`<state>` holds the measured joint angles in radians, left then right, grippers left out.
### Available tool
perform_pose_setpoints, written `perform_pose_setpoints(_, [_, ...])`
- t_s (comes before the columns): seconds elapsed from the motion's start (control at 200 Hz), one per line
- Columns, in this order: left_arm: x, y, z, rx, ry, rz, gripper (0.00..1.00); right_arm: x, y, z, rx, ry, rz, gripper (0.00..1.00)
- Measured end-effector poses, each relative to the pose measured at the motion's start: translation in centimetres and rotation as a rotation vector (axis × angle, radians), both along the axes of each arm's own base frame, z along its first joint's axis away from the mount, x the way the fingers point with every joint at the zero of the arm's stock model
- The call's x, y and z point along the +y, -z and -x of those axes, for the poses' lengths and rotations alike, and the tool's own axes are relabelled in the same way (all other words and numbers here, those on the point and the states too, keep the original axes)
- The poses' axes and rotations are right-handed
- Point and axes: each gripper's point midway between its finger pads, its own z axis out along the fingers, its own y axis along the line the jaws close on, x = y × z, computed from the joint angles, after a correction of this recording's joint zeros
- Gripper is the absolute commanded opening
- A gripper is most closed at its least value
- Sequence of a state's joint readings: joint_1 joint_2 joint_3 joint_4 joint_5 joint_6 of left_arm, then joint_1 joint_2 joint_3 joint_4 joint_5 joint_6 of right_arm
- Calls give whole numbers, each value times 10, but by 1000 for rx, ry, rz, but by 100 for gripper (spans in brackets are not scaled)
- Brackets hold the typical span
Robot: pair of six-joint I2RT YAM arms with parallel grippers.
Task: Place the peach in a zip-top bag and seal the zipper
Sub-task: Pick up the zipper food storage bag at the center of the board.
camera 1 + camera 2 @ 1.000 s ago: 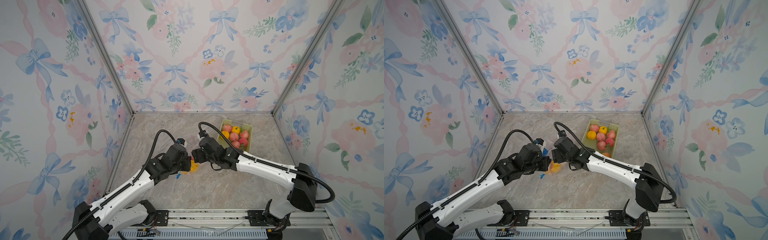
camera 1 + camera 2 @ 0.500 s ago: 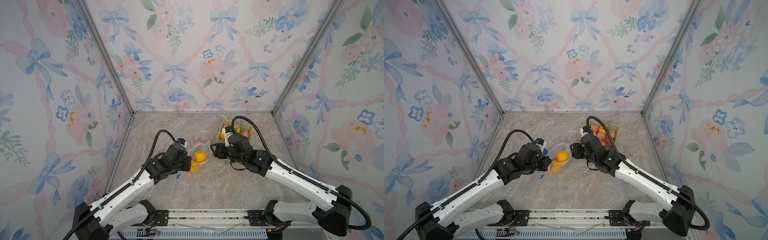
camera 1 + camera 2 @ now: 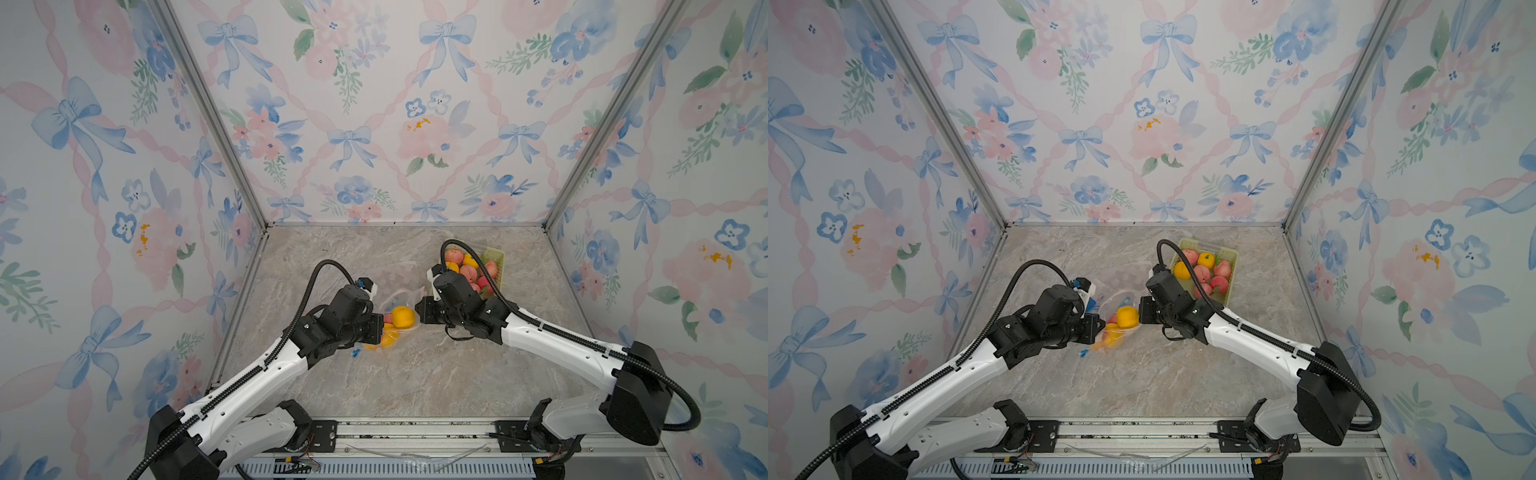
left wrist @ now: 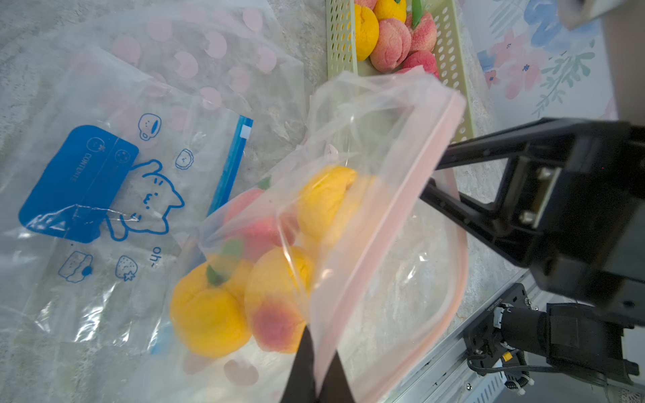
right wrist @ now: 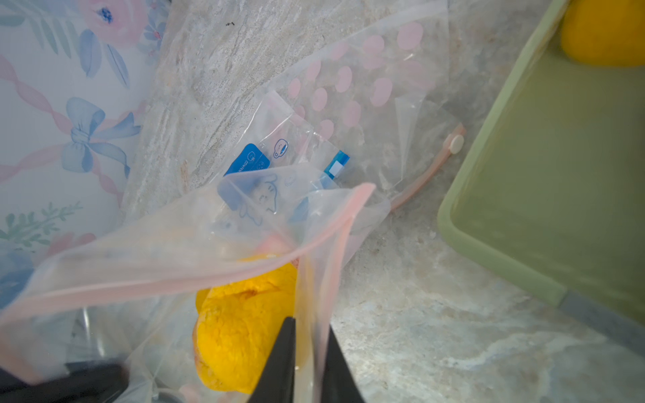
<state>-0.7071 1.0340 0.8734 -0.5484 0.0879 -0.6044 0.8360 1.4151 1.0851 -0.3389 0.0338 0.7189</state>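
— Two things are hard to read in both top views: over the marble table (image 3: 415, 374), the left arm (image 3: 266, 370) and right arm (image 3: 557, 338) are covering their own fingertips, and the clear zip-top bag (image 4: 384, 216) is barely showing.
— The green tray (image 3: 1232, 274) too: the right arm is crossing one corner, and the right wrist view is cutting it off, blurred.
— How are the jaws standing?
— Up close, the left gripper (image 4: 317, 378) is still pinching one side of the bag's pink rim, its tips running off the frame. The right gripper (image 5: 309, 366), hanging open back by the tray half a second ago, is now clamping the opposite side; the mouth is gaping between them.
— And the peach?
— The yellow peach (image 4: 326, 202) is sitting inside the bag, on top of other fruit (image 4: 209, 310), just where it was lying before.
— Any writing?
— On the spare bag (image 4: 115, 104) lying flat beside it, a blue label (image 4: 78, 167) is showing "CONTENTS", and "oh~" is printed below a cartoon cat.
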Motion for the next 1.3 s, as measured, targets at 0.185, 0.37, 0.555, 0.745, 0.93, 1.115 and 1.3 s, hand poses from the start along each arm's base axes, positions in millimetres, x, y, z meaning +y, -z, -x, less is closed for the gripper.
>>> perform_pose_setpoints(0.185, [4, 1, 1, -12, 33, -36, 24, 3, -33, -3, -51, 3, 9, 0])
perform_pose_setpoints(0.37, [10, -13, 7, -66, 58, -38, 45, -7, -27, -1, -19, 46, 30, 0])
perform_pose_setpoints(0.555, [23, -32, 20, -193, 66, 25, 47, -9, -24, -1, 4, 82, 15, 0])
perform_pose_setpoints(0.745, [26, -17, 46, -320, 137, 152, 51, -12, -24, -4, 14, 115, 7, 0])
perform_pose_setpoints(0.93, [21, -24, 64, -474, 178, 283, 54, -13, -22, -5, 22, 133, 5, 0])
perform_pose_setpoints(1.115, [0, 0, 76, -514, 233, 278, 60, -12, -20, -5, 30, 141, 3, 0])
perform_pose_setpoints(1.3, [-6, 35, 72, -553, 204, 191, 59, -12, -20, -6, 35, 149, -2, 0])
